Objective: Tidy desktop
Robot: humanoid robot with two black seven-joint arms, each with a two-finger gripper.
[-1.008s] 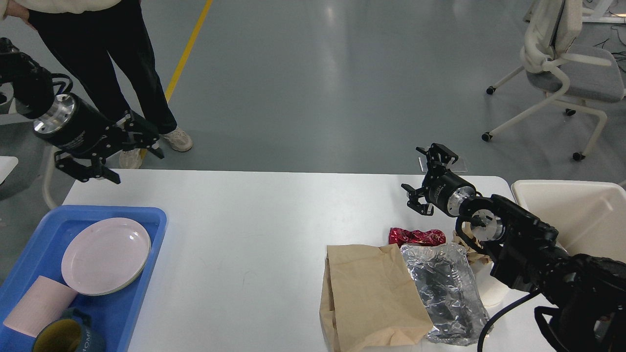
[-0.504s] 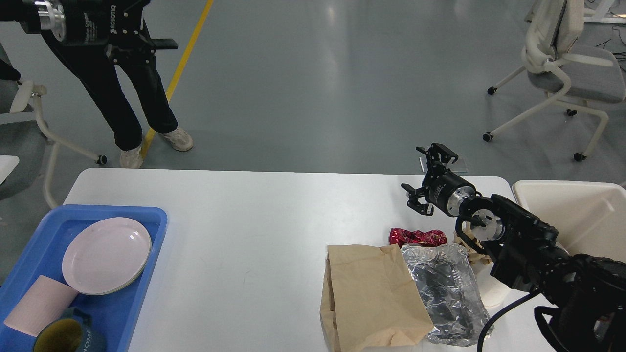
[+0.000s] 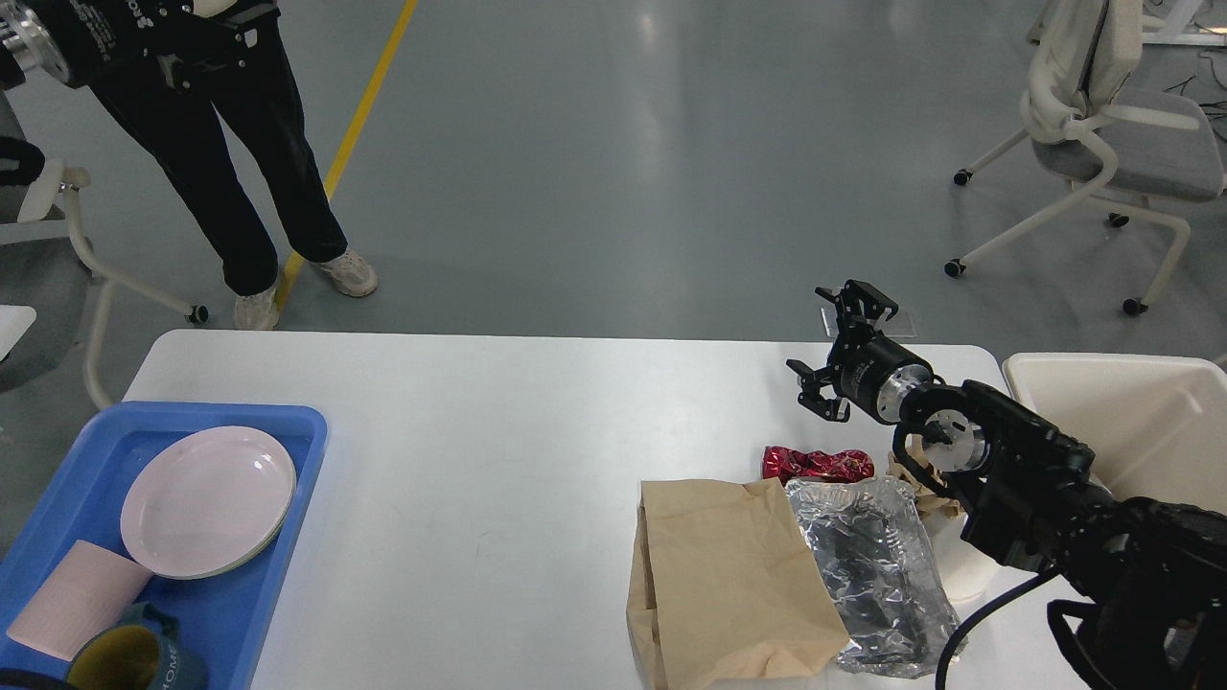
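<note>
The white desktop holds a flat brown paper bag, crumpled silver foil, a crumpled red wrapper and a scrap of crumpled brown paper at its right front. My right gripper is open and empty, hovering above the table's far right, just behind the red wrapper. My left gripper is raised high at the top left, off the table, dark against a person's black trousers. Its fingers cannot be told apart.
A blue tray at the left front holds a pink plate, a pink cup and a dark mug. A cream bin stands at the table's right. A person stands behind the left corner. Office chairs stand at far right and far left.
My left arm has swung up from the table's far left corner to the top left of the view. The right arm and the things on the table have not moved.
</note>
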